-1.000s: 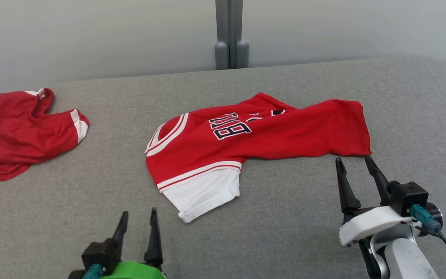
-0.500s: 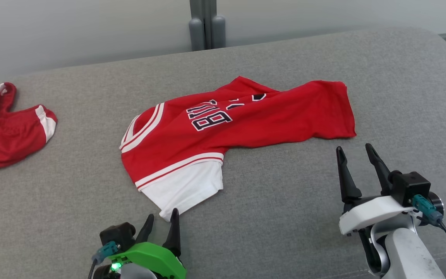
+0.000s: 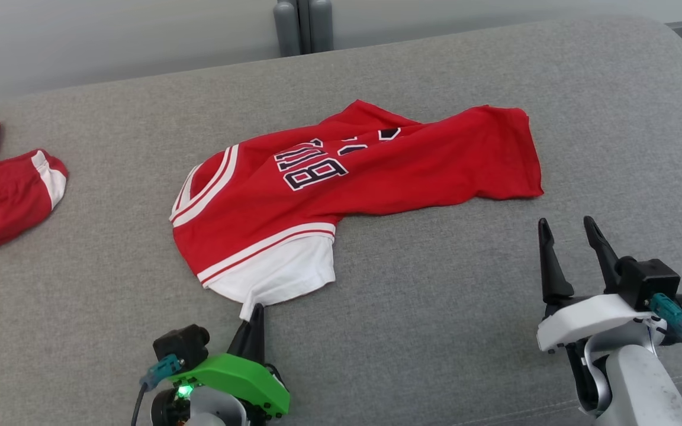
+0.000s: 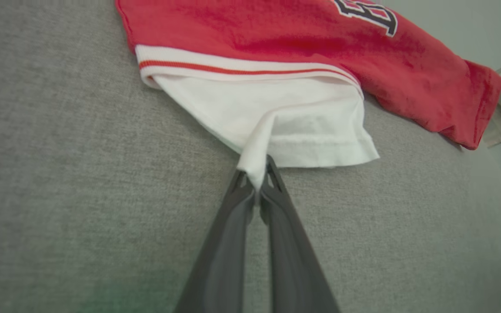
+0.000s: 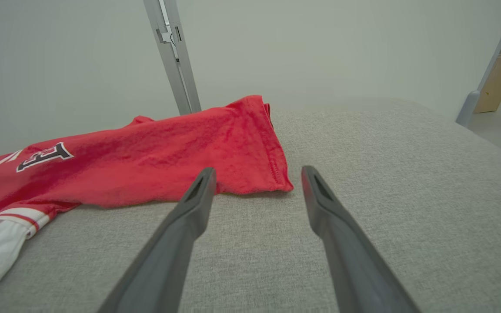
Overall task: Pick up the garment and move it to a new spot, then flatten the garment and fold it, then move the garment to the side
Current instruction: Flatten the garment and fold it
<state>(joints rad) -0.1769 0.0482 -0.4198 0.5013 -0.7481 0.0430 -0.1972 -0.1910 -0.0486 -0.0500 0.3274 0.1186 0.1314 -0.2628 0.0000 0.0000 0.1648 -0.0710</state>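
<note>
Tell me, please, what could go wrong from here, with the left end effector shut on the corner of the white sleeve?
1. The left end effector grips only a thin corner of the white sleeve; the fabric may slip out when lifted.
2. The right end effector is open and apart from the red jersey, so a one-sided pull would likely drag and bunch it rather than carry it flat.

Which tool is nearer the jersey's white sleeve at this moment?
Left. The left tool is shut on the white sleeve at its near corner. The right tool stands open over the grey cushion, just short of the jersey and its red hem, well away from the sleeve.
</note>
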